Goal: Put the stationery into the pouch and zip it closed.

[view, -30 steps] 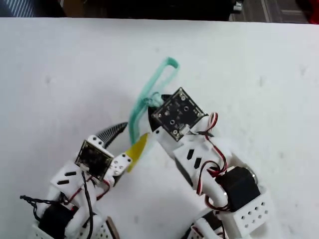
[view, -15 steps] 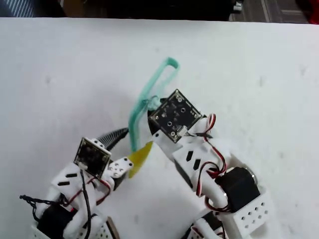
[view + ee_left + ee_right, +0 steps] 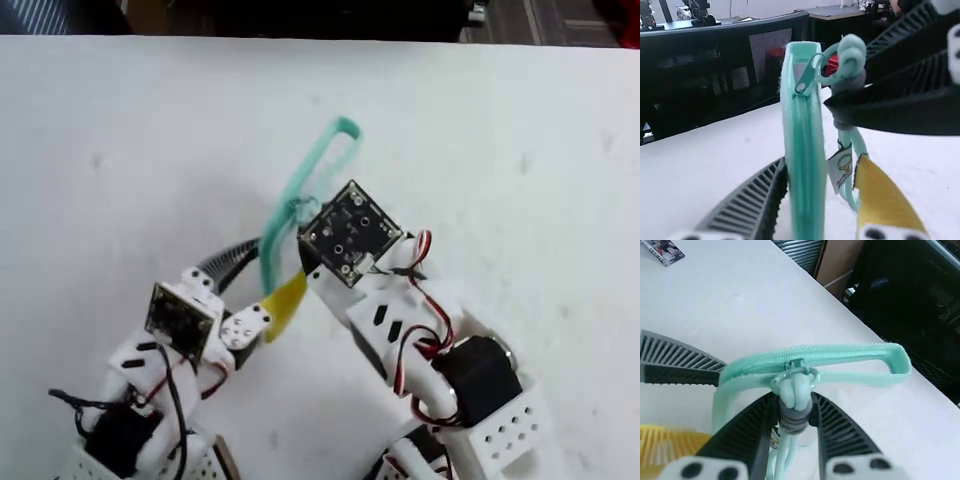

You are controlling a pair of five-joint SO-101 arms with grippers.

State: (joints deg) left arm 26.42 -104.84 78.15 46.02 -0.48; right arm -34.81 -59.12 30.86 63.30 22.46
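A teal pouch [image 3: 300, 185] stands on its edge in the middle of the white table, zipper side up. My right gripper [image 3: 305, 212] sits over its middle, shut on the teal cord zipper pull [image 3: 792, 387] just behind the slider [image 3: 797, 365]. My left gripper [image 3: 278, 265] is at the pouch's near end, open and straddling it. In the left wrist view its grey ribbed finger [image 3: 755, 200] touches one side of the pouch [image 3: 802, 150]. The yellow finger [image 3: 880, 200] stands a little off the other side, with a paper tag [image 3: 840, 167] between.
The white table [image 3: 500, 120] is bare around the pouch. Its far edge runs along the top of the high view, with dark furniture and black mesh chairs [image 3: 910, 295] beyond. A small card [image 3: 662, 250] lies far off on the table.
My left gripper has stayed roughly in place, its grey and yellow fingers still flanking the pouch's near end. The right gripper has stayed on the zipper pull, shifting only slightly.
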